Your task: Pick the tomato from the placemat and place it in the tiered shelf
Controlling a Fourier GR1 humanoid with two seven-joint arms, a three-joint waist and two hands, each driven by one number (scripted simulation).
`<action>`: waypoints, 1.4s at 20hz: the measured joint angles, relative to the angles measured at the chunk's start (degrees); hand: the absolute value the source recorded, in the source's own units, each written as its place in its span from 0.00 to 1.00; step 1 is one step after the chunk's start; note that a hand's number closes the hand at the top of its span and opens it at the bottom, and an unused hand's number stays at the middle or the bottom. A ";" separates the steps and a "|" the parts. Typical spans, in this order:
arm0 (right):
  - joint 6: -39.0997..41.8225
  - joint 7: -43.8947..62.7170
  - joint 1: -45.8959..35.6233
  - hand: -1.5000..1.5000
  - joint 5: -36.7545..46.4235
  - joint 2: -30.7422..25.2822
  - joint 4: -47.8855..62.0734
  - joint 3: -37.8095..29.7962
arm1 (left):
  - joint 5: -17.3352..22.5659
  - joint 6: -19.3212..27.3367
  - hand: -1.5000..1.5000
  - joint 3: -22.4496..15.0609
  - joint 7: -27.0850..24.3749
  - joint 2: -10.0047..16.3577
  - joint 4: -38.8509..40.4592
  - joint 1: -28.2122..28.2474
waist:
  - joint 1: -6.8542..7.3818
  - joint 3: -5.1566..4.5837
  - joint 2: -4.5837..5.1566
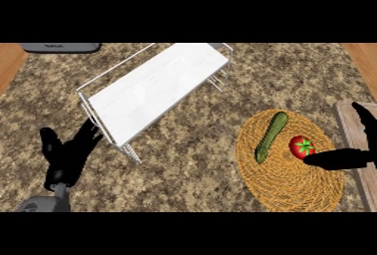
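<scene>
The tomato (301, 147) is seen on the placemat (294, 191) beside a cucumber (271, 137), with the fingers (364, 117) of the right hand (344, 158) spread open just beside it, nothing grasped, while the left hand (66, 158) is rested open on the table (191, 149).

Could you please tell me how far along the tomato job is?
Done: nothing; the tomato lies on the placemat beside a cucumber. In hand: the open right hand is at the tomato's side, not curled round it. Still to do: grasping, lifting and placing it in the tiered shelf. The left hand rests open at lower left.
</scene>
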 measured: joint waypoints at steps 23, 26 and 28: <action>1.63 -0.06 -2.99 0.00 17.33 13.56 15.30 0.93 | -2.15 -1.08 0.50 2.12 2.56 -1.35 -2.01 0.98 | -0.51 0.02 -0.04; 1.87 -1.25 -2.97 0.00 18.97 14.56 17.74 -0.28 | -2.34 -1.02 0.50 2.49 3.44 -1.84 -2.74 1.23 | -0.53 -0.01 -0.03; 1.62 -1.91 -2.79 0.00 21.05 15.91 19.22 -0.50 | -2.60 -1.30 0.50 2.78 3.45 -2.05 -2.84 1.32 | -0.56 -0.03 -0.03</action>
